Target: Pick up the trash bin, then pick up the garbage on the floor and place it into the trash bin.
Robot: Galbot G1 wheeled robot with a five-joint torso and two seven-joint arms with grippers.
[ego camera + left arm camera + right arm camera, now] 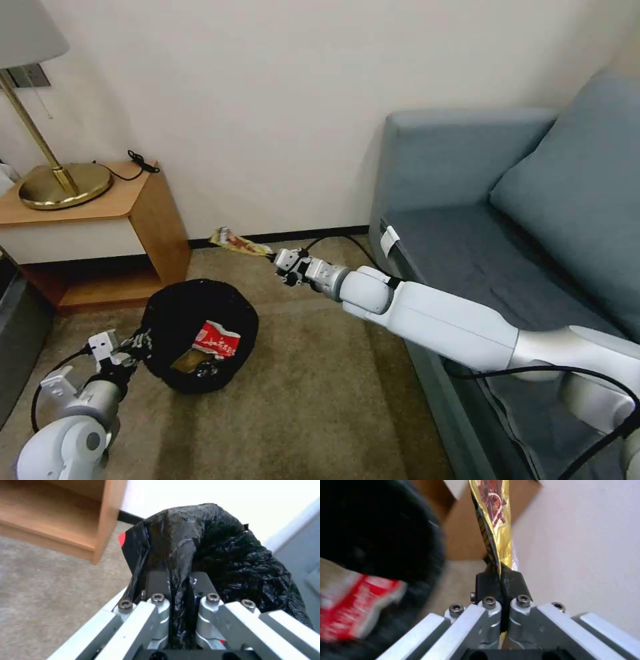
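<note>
Jaws of the left gripper (176,585) are clamped on the rim of the small round trash bin lined with crinkly black plastic (200,333), which holds a crushed red-and-white carton (217,340). Farther off, the right gripper (501,576) pinches the gold-brown snack wrapper (239,243) near the wall, beyond the bin, beside the grey-blue sofa (467,233).

trash bin (200,333) held off floor, before and right of side table (100,227) | carton (217,340) in trash bin | snack wrapper (240,244) behind trash bin, near wall | sofa (500,233) right of trash bin | lamp (53,167) on side table
</note>
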